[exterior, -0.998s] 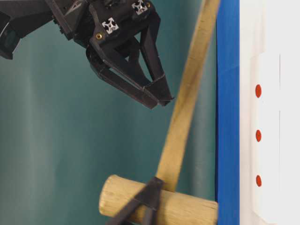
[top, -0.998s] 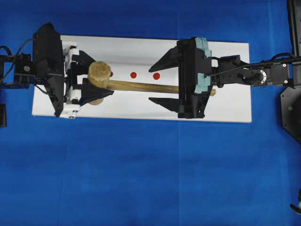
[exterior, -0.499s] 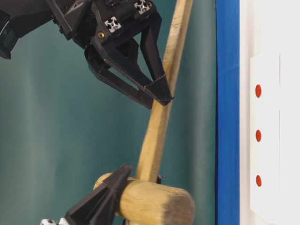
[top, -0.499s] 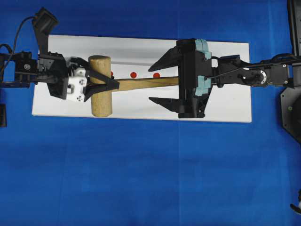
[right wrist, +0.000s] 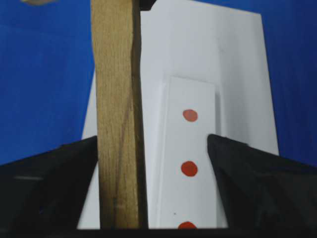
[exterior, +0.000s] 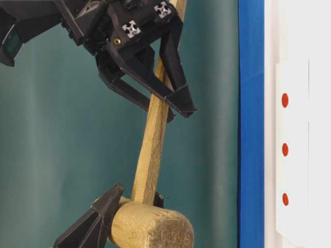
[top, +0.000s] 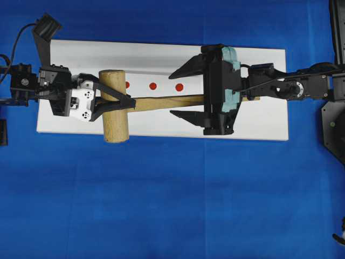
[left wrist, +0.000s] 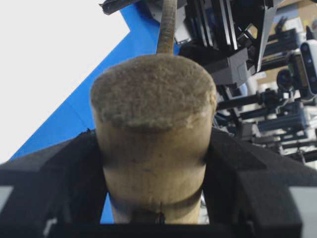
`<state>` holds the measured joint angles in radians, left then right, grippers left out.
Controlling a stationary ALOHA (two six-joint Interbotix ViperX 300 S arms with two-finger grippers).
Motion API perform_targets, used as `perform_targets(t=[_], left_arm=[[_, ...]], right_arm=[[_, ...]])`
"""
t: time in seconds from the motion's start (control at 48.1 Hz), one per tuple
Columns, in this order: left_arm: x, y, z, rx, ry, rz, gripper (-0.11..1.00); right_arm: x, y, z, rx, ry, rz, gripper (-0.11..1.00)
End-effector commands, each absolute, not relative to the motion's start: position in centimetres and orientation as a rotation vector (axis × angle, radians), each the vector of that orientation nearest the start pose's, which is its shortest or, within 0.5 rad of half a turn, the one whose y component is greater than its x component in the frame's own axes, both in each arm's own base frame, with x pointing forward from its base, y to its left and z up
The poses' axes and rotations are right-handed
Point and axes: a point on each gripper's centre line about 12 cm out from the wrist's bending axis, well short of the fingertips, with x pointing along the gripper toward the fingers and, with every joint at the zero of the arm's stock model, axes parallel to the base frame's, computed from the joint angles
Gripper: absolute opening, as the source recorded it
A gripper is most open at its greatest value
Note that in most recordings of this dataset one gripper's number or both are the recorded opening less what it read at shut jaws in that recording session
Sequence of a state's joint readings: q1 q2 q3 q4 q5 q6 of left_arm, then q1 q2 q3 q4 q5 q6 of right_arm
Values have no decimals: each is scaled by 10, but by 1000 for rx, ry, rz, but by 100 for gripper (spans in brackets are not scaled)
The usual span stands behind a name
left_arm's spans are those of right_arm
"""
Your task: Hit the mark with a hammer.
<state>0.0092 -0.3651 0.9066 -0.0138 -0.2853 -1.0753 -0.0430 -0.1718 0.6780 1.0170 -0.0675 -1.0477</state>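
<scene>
Now your left gripper point(top: 116, 102) clamped the hammer point(top: 114, 113) head above the white block point(top: 161, 86). Your right gripper point(top: 180, 91) sat around the handle, jaws apart. You hadn't touched the mark point(top: 179, 87).

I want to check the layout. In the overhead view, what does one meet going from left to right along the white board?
Left gripper → hammer head → first red dot → middle red dot → third red dot → right gripper.
</scene>
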Motion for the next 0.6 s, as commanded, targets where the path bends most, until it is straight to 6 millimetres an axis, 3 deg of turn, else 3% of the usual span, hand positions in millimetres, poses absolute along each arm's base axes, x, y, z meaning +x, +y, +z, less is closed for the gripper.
perform_targets(t=[0.0, 0.145, 0.208, 0.582], left_arm=[[320, 3, 259, -1081, 174, 120, 45], [318, 3, 259, -1070, 176, 120, 45], [317, 4, 259, -1064, 173, 119, 45], [309, 12, 251, -1062, 215, 174, 45]], right_arm=[[376, -23, 240, -47, 457, -85, 59], [376, -20, 239, -54, 466, -66, 17], [376, -20, 239, -53, 468, -63, 7], [376, -19, 238, -48, 469, -61, 7]])
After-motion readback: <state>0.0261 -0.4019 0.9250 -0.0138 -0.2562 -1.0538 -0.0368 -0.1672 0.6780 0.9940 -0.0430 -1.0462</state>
